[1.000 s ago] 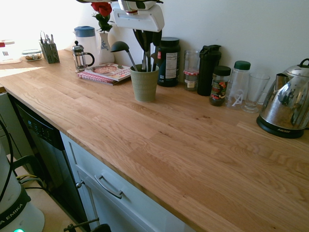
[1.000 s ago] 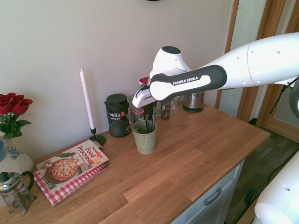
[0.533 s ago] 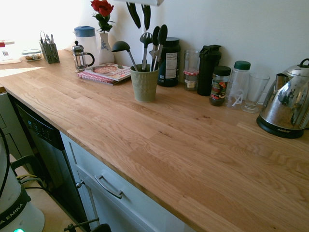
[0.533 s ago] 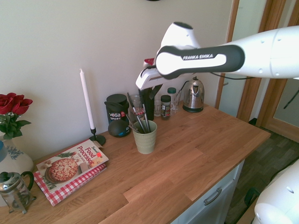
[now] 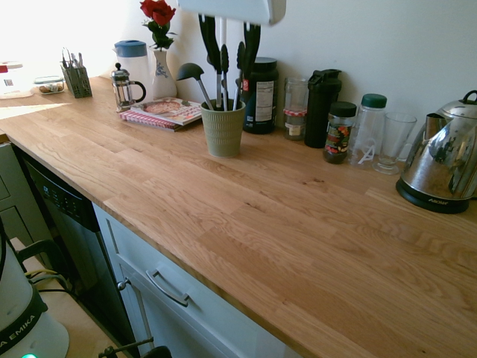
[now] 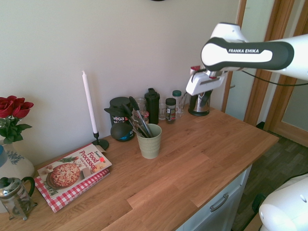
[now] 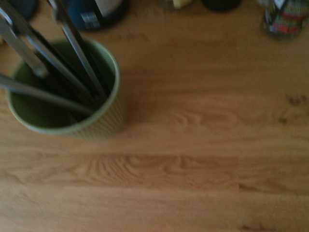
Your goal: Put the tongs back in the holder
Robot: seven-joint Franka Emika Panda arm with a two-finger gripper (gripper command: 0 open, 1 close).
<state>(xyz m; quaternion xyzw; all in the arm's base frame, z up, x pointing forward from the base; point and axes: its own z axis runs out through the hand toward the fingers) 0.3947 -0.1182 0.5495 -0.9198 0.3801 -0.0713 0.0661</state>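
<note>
Looks basically done to me: the tongs (image 6: 143, 126) are standing in the holder (image 6: 149, 141), below and off to one side of the gripper (image 5: 230, 52), which hangs wide open holding nothing, so next it just needs to back off clear of the handles.

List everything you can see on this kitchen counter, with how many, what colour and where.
counter: one, oak wood, fills the view
holder: one, sage green, mid-counter
tongs: one, silver, standing in the holder
ladle: one, grey, in the holder
cookbooks: two, white on top of red-checked, beside the holder
French press: one, clear, by the cookbooks
roses: one bunch, red, in a vase by the wall
candle: one, white, by the wall
kettle: one, chrome, far end
drinking glass: one, clear, beside the kettle
gripper: one, white, black fingers, open, high above the counter
</note>
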